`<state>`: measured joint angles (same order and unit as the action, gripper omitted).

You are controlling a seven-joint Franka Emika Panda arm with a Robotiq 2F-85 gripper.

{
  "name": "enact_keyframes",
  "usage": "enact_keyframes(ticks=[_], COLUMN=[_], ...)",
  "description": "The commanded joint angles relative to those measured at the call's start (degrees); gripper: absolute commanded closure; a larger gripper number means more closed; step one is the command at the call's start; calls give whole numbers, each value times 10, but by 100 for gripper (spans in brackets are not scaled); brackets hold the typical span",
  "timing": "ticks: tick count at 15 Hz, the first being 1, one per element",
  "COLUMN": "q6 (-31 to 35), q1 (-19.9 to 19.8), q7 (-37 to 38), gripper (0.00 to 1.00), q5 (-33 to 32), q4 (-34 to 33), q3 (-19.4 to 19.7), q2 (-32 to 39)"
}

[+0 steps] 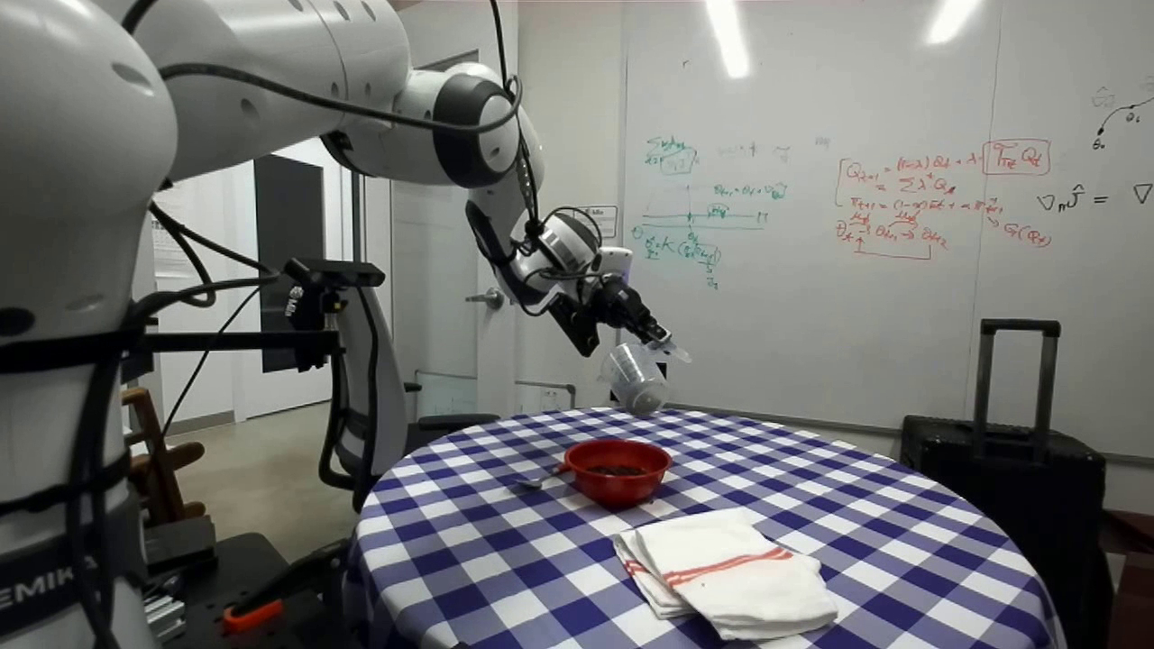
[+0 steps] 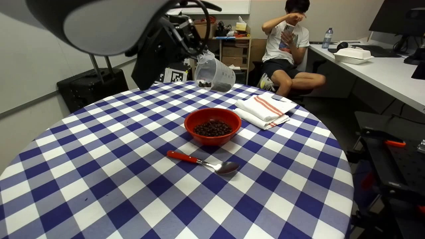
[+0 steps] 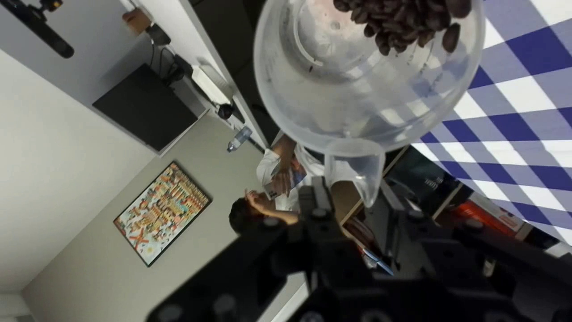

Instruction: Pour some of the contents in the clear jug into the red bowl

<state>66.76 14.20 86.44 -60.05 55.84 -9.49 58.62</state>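
1. Well behind the red bowl (image 1: 618,491), the whiteboard (image 1: 802,342) carries green, red and black formulas; the letter "Q" repeats in the red ones, and the black includes "J =".
2. Left of the bowl in an exterior view, the arm (image 1: 54,442) reads "EMIKA" on its base.
3. Higher than the bowl and apart from it hangs the clear jug (image 2: 220,74), tilted, dark beans (image 3: 402,22) inside; its printed marks are too small to read.
4. The gripper (image 3: 355,194) is clamped on the jug's handle.
5. The bowl, holding beans (image 2: 213,128) too, sits on the checked surface (image 2: 116,212), the spoon (image 2: 227,167) just beside it, the folded cloth (image 2: 265,108) near.
6. Well beyond the bowl are a seated person (image 2: 277,46), a bottle (image 2: 327,39) with an illegible label, a takeaway box (image 2: 353,55) and a suitcase (image 2: 93,86).
7. The arm blocks part of the door (image 1: 433,288).
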Motion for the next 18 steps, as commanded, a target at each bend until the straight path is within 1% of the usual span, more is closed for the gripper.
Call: enact_keyframes(ticks=[1, 5, 11, 13, 15, 16, 17, 18], q6=[34, 77, 154, 189, 242, 294, 331, 375], q1=[-47, -109, -205, -232, -254, -213, -211, -201], q7=[2, 20, 67, 94, 131, 131, 148, 163], gripper=[94, 94, 94, 94, 94, 94, 94, 94], q5=[60, 134, 241, 270, 286, 350, 371, 383], q4=[-9, -8, 21, 37, 62, 84, 102, 126], q3=[-30, -48, -70, -77, -81, 12, 28, 57], q2=[-31, -45, -70, -84, -99, -120, -129, -140])
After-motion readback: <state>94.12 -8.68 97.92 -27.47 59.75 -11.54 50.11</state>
